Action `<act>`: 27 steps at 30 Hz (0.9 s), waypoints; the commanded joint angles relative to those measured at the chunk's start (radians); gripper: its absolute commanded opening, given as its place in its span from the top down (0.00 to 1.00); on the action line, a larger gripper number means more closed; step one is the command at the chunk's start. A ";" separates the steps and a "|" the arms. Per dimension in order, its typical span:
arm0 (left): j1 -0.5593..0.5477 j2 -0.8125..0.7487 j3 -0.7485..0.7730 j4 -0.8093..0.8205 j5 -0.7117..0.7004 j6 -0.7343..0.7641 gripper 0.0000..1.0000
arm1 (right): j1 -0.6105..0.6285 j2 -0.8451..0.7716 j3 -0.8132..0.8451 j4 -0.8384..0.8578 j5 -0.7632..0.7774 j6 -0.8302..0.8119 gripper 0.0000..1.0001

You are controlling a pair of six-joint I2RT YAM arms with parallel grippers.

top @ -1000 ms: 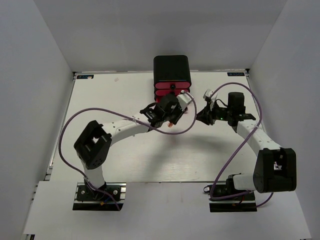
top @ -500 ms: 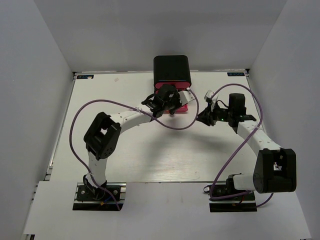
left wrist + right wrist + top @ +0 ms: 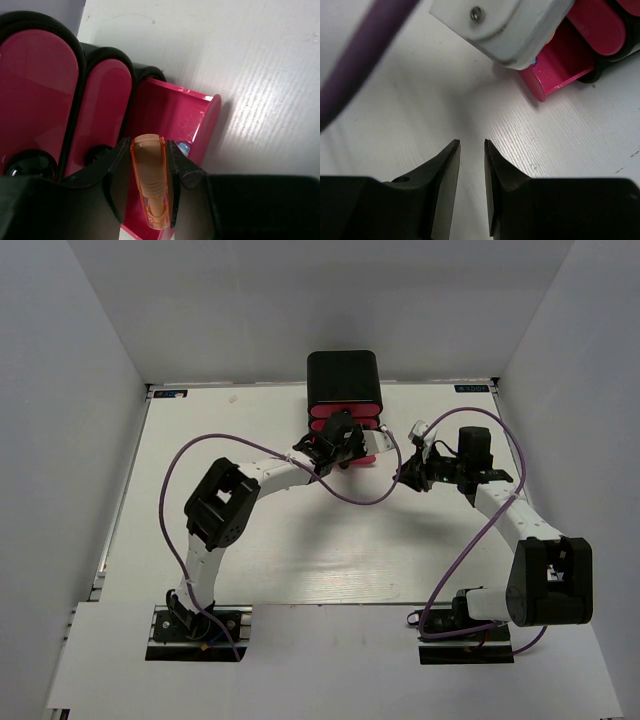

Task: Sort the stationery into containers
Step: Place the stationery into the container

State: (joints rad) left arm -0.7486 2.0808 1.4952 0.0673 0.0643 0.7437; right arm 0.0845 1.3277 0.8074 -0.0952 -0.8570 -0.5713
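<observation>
While the left gripper (image 3: 148,150) hangs right in front of the cabinet (image 3: 344,375), its fingers (image 3: 117,175) are clamped on an orange capsule (image 3: 150,190).

1. Cabinet: black, rounded, at the far edge of the table (image 3: 250,540), approx mid-width. Three pink drawers in its front.
2. Drawers: the two upper drawers (image 3: 40,90) are pushed in, each w/ a black round knob (image 3: 25,165). The lowest drawer (image 3: 172,112), the one nearest the table, is pulled out of the cabinet front w/ its inside showing.
3. L gripper: positioned over the pulled-out drawer. The capsule lies lengthways btwn the two fingers, touching both, rounded end at the fingertips. It is see-through orange, ribbed lower down.
4. Drawer contents: one small blue item (image 3: 184,147) shows inside, mostly hidden behind a finger. Kind cannot be told. Rest of the drawer floor is hidden by the gripper.
5. R gripper (image 3: 471,142): to the right of the cabinet front, near the pulled-out drawer but apart from it. Fingers stand w/ a narrow gap and nothing btwn them, tips pointing at bare table.
6. R wrist view: a white housing (image 3: 505,25) of the L arm sits above the pulled-out drawer's outer end.
7. A purple cable (image 3: 350,495) loops over the table in front of the cabinet, running from the L arm.
</observation>
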 commanded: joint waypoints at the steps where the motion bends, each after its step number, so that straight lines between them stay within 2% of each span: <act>1: 0.005 -0.014 -0.001 0.083 -0.050 0.042 0.95 | -0.003 -0.018 0.007 0.008 -0.004 -0.012 0.68; 14: 0.005 -0.005 -0.056 0.147 -0.118 0.060 0.87 | -0.005 -0.013 0.013 0.002 -0.016 -0.010 0.68; 18: 0.005 -0.005 -0.066 0.157 -0.136 0.060 0.77 | -0.003 -0.016 0.016 -0.006 -0.019 -0.010 0.68; 19: 0.005 -0.005 -0.066 0.169 -0.136 0.060 0.69 | -0.008 -0.016 0.016 -0.008 -0.019 -0.012 0.68; 22: 0.005 -0.005 -0.066 0.169 -0.136 0.060 0.61 | -0.005 -0.013 0.019 -0.012 -0.024 -0.012 0.68; 27: 0.005 -0.005 -0.046 0.169 -0.146 0.060 0.56 | -0.003 -0.018 0.021 -0.017 -0.031 -0.012 0.68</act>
State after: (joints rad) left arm -0.7479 2.1052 1.4361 0.2134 -0.0692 0.8009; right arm 0.0845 1.3277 0.8074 -0.1074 -0.8597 -0.5777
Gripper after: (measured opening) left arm 0.433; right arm 0.322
